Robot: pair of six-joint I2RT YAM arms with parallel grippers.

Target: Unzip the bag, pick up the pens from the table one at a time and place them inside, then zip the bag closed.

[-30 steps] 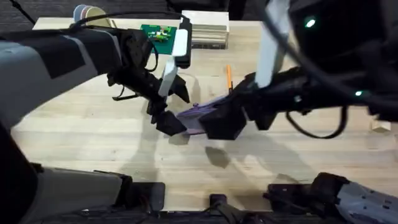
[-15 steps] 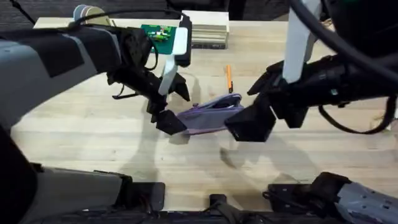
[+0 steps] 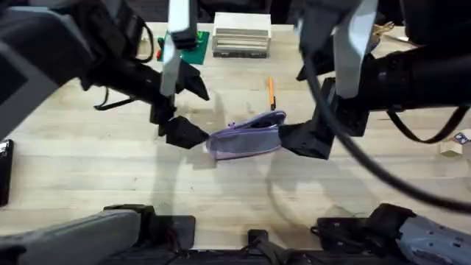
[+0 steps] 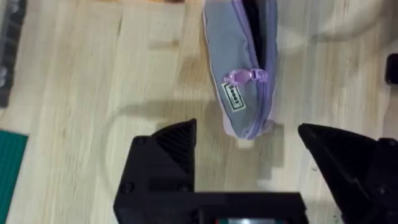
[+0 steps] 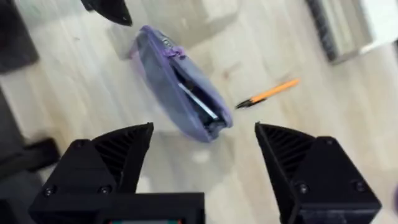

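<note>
On the table [image 3: 88, 169]: unzipped pouch [image 3: 243, 138] between left gripper [image 3: 180, 132] and right gripper [image 3: 298, 140], both spread, empty; orange pen [image 3: 271, 92] behind.

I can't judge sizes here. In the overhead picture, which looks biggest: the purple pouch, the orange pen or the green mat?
1. Purple pouch
2. Green mat, partly hidden by an arm, so unsure
3. Orange pen

Overhead plus wrists, bag [image 3: 245, 139] shared
</note>
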